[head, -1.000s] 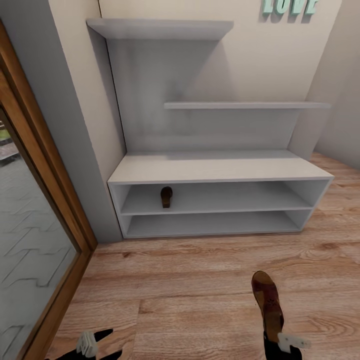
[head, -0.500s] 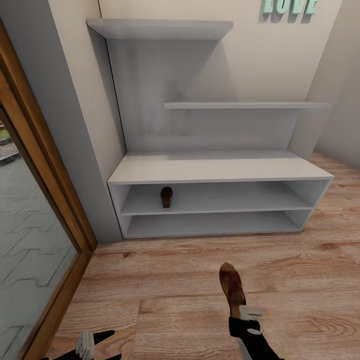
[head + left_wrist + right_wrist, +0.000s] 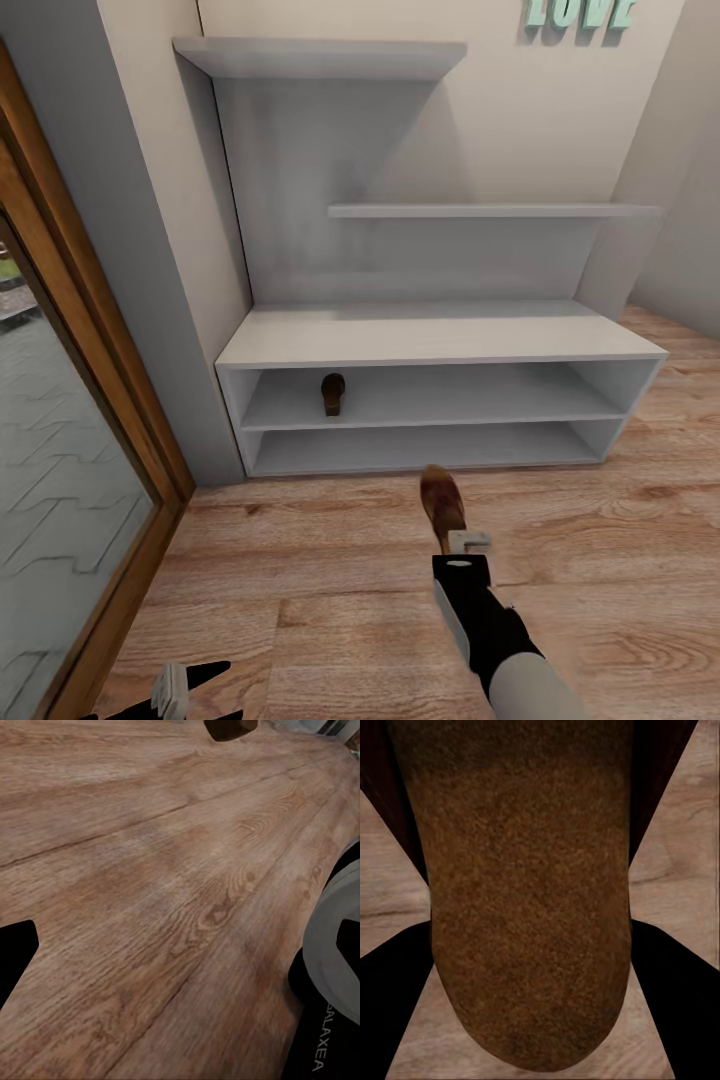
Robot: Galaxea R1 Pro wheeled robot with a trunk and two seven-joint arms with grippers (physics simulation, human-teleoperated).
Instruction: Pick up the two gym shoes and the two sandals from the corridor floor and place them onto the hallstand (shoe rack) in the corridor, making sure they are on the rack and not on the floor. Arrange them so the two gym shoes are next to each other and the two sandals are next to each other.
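Note:
The pale grey hallstand point(image 3: 440, 335) stands against the wall ahead. One brown sandal point(image 3: 333, 393) lies on its upper open shelf, towards the left end. My right gripper point(image 3: 463, 545) is shut on the second sandal point(image 3: 442, 503), which hangs toe-forward over the corridor floor point(image 3: 330, 610), just short of the lower shelf. In the right wrist view the sandal point(image 3: 529, 907) lies between the dark fingers point(image 3: 390, 990). Low at the near left, my left gripper point(image 3: 185, 690) is open above the planks point(image 3: 150, 870). The gym shoes are out of view.
A wood-framed glass door point(image 3: 60, 450) runs along the left, with a grey wall corner point(image 3: 150, 300) beside the hallstand. Two floating shelves point(image 3: 320, 55) hang above the bench. A side wall point(image 3: 670, 200) closes the right end.
My right arm has carried the sandal forward and to the left, from the near right floor area up to the front of the hallstand. The left gripper has stayed put.

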